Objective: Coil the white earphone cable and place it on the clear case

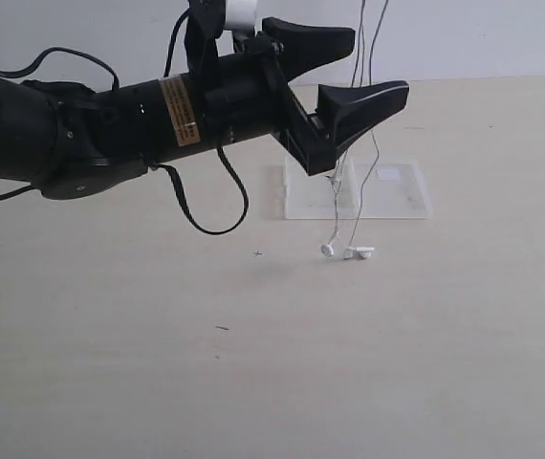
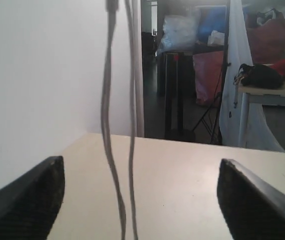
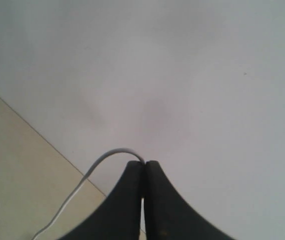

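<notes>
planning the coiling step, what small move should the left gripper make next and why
Probably shut the left gripper on the cable. Its jaws are open with three hanging strands between them. The right gripper pinches the cable higher up, and the earbuds reach the table in front of the case. A second hold should let a loop begin.

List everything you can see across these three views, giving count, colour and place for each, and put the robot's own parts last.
table: one, beige, beneath everything
clear case: one, transparent, lying on the table behind the hanging cable
white earphone cable: one, white, hanging in three strands from above
earbuds: two, white, at the cable's low end, in front of the case
bags: several, red, blue and black, beyond the table
left gripper: one, black, raised, jaws open
right gripper: one, black, jaws shut on the cable
</notes>
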